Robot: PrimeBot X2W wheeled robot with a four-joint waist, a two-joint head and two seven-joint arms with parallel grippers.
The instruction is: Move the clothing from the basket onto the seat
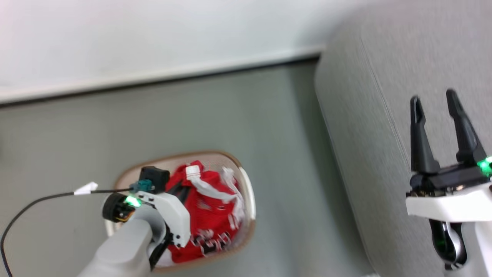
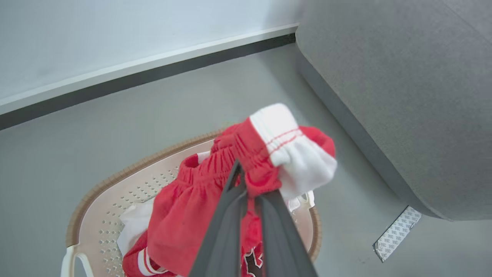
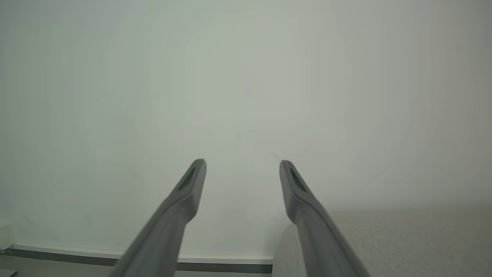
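The cream basket (image 1: 215, 154) stands on the floor with red clothing (image 1: 207, 207) piled in it, white trim and lettering showing. My left arm (image 1: 169, 215) reaches down over it. In the left wrist view my left gripper (image 2: 248, 184) is shut on a red garment (image 2: 230, 169) at its gathered waistband with white trim, and holds it lifted above the basket (image 2: 127, 192). The grey seat (image 1: 384, 77) lies to the right (image 2: 403, 96). My right gripper (image 1: 433, 98) hangs open and empty over the seat (image 3: 403, 238), its fingers wide apart (image 3: 243, 164).
A black cable with a white tag (image 1: 85, 188) runs left from my left wrist. A pale wall with a dark baseboard (image 1: 153, 79) stands behind the basket. A patterned strip (image 2: 396, 231) lies on the grey floor by the seat's base.
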